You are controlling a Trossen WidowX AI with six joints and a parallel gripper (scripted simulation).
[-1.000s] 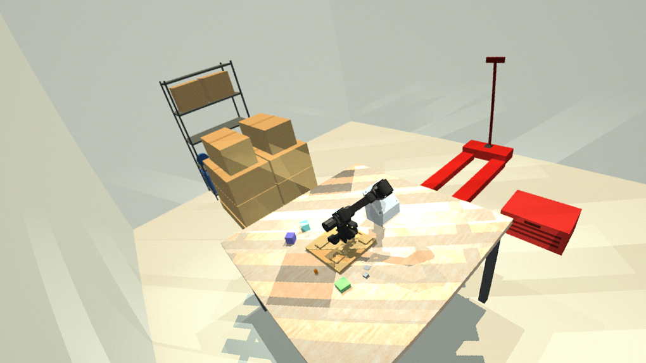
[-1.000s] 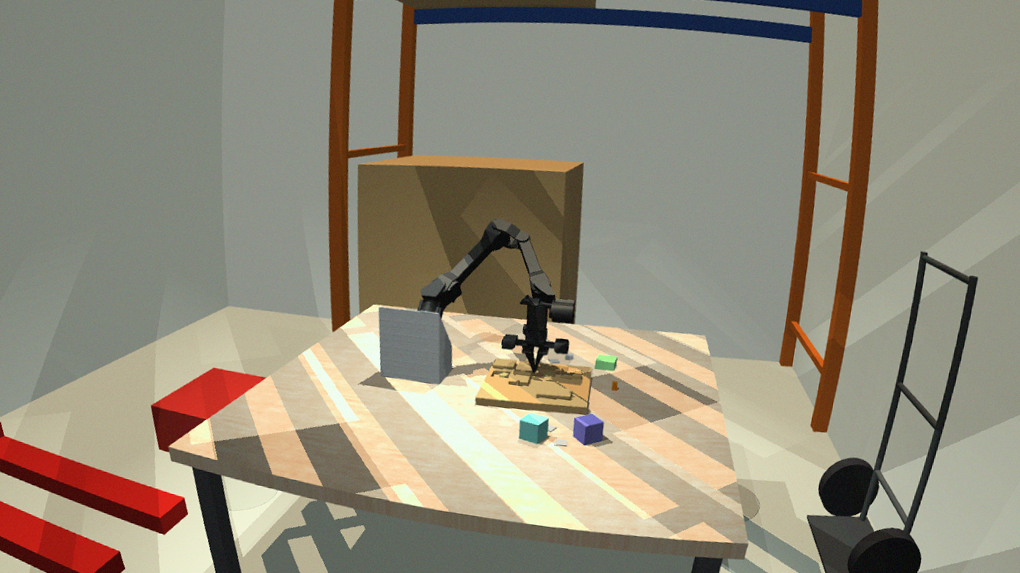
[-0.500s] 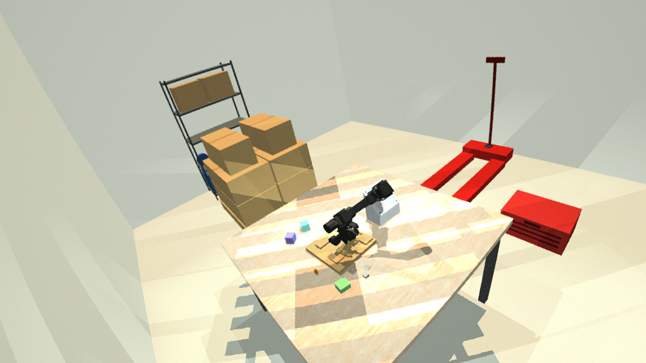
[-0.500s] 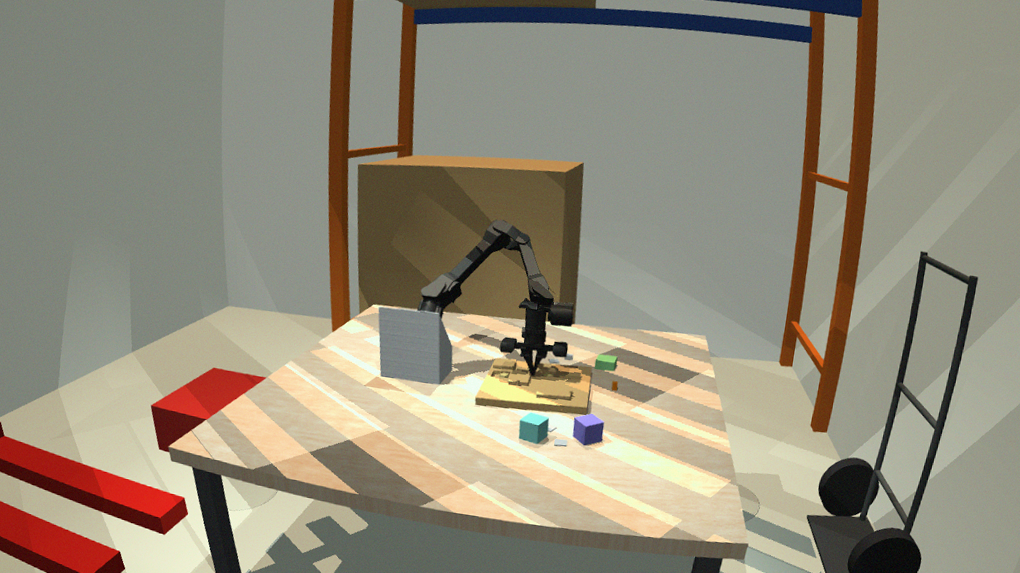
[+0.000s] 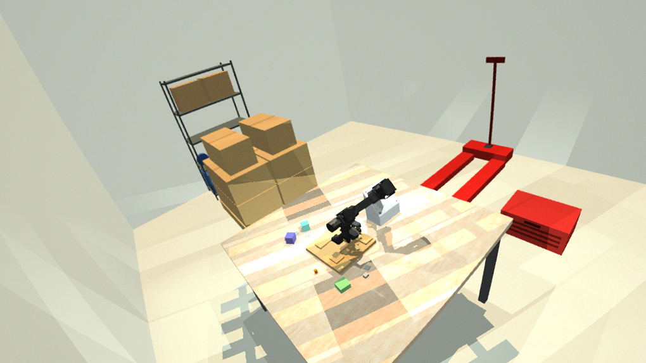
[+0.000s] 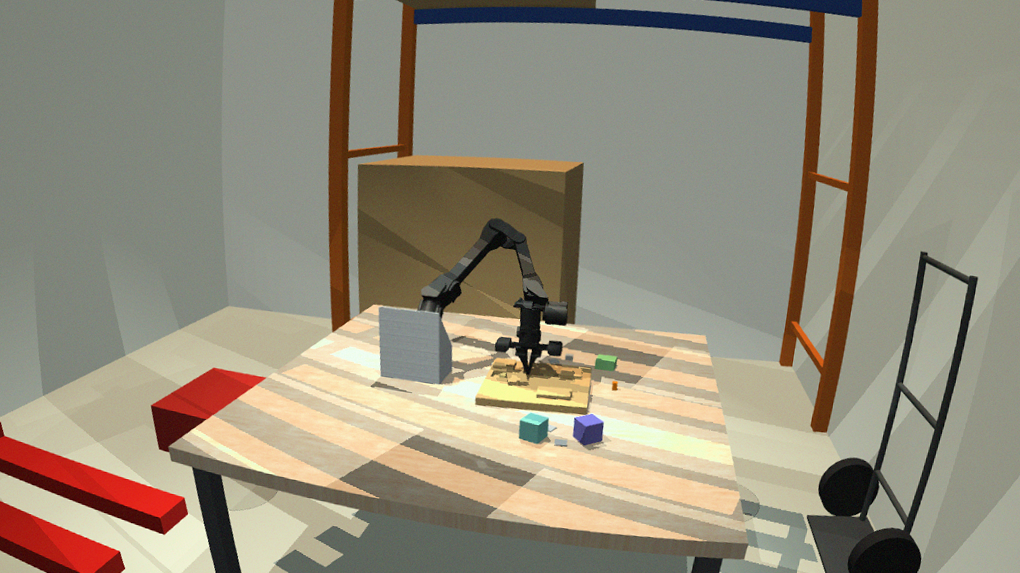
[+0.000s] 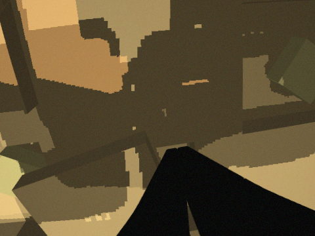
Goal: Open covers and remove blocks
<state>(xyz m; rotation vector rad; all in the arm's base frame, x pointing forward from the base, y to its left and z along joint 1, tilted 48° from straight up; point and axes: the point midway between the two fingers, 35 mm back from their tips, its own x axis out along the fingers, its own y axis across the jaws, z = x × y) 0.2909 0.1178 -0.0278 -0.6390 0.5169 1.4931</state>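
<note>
The tan puzzle board (image 5: 323, 258) (image 6: 515, 403) lies on the table with several raised tan covers on it; which are open I cannot tell. My gripper (image 6: 527, 372) (image 7: 178, 157) is shut and empty, pointing down with its tips low over the board. In the wrist view a tan cover (image 7: 92, 200) lies left of the fingertips. An olive box-shaped piece (image 7: 293, 70) is at the right, block or knob unclear. On the table beside the board are a purple block (image 5: 290, 237) (image 6: 588, 429), a teal block (image 5: 305, 226) (image 6: 532, 427) and a green block (image 5: 342, 285) (image 6: 606, 362).
A small orange piece (image 5: 315, 271) (image 6: 615, 385) and a small grey piece (image 5: 365, 275) (image 6: 568, 357) lie on the table near the board. A pale flat piece (image 6: 561, 442) lies between the teal and purple blocks. A grey box (image 5: 383, 212) (image 6: 412, 347) stands beside the board by the arm.
</note>
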